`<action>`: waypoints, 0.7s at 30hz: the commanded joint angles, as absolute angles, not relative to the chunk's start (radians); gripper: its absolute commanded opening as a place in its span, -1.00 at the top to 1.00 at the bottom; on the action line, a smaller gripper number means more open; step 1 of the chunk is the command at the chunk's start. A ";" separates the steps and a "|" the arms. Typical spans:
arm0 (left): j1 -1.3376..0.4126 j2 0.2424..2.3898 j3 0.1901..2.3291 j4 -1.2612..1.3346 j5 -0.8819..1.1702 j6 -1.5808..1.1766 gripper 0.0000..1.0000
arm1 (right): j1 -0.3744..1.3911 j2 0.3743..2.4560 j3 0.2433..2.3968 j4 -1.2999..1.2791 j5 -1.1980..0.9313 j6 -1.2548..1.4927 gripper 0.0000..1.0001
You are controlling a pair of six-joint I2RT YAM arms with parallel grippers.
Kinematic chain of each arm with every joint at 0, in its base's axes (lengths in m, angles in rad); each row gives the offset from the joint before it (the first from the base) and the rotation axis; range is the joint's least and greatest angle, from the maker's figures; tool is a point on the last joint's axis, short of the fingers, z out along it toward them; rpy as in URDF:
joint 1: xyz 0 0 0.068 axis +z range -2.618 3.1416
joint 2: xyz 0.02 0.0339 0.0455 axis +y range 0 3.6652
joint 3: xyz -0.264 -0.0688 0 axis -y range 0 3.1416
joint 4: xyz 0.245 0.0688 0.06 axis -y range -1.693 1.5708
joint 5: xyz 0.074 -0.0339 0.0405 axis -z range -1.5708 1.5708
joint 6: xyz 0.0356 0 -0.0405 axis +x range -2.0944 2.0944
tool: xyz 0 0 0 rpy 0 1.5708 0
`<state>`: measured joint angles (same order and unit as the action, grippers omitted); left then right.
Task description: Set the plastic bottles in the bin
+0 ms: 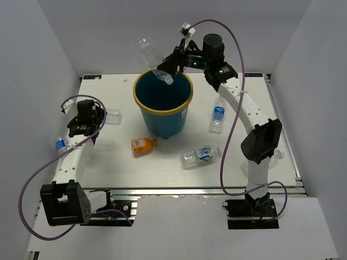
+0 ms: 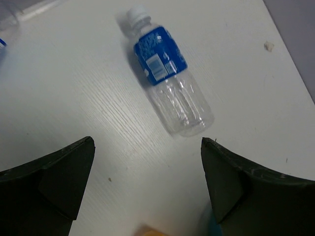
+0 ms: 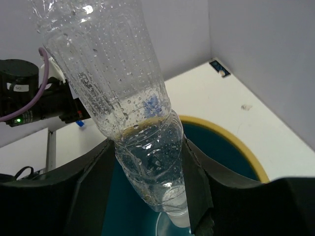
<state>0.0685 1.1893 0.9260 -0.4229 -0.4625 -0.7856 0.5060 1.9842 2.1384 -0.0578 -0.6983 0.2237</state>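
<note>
A clear bottle was held cap-down over the far rim of the bin by the right gripper, which was clamped on it near the cap end. The left gripper was spread wide and empty left of the bin, a blue-labelled bottle lying flat just beyond it. An orange bottle and a green-labelled bottle were laid in front of the bin.

Note the held bottle cut off at the right wrist view's top edge, a clear bottle clipped by the left wrist view's corner, an unidentifiable orange blur at its bottom edge, and a blue-labelled bottle partly behind the left arm.
</note>
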 commanded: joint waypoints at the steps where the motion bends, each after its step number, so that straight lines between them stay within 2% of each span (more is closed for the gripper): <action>1: 0.064 1.160 0.856 -0.424 -0.304 -0.810 -0.96 | 0.489 1.951 2.131 -0.055 -0.713 0.238 0.13; 3: 0.066 1.135 0.804 -0.408 -0.206 -0.807 -0.96 | 0.489 1.925 2.100 -0.045 -0.716 0.221 -0.35; 4: 0.064 1.128 0.787 -0.391 -0.139 -0.804 -0.97 | 0.489 1.898 2.079 -0.051 -0.722 0.216 -0.78; 5: 0.066 1.120 0.770 -0.381 -0.138 -0.798 -0.96 | 0.489 1.884 2.069 -0.058 -0.729 0.206 -0.79; 9: 0.058 1.085 0.651 -0.270 0.136 -0.814 -0.96 | 0.489 1.807 1.993 -0.133 -0.706 0.157 -0.79; 11: 0.031 1.092 0.572 -0.195 0.182 -0.839 -0.96 | 0.489 1.741 1.869 -0.133 -0.670 0.147 -0.79; 16: -0.069 1.173 0.558 -0.198 0.226 -0.865 -0.96 | 0.489 1.579 1.614 -0.060 -0.620 0.170 -0.79; 21: -0.204 1.177 0.552 -0.219 0.080 -0.949 -0.97 | 0.489 1.462 1.395 0.023 -0.536 0.193 -0.79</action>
<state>-0.1577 1.1919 0.5472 -0.2520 0.1314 -0.8852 0.4881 1.5120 1.4864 -0.0696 -0.6056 0.1780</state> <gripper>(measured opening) 0.981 0.894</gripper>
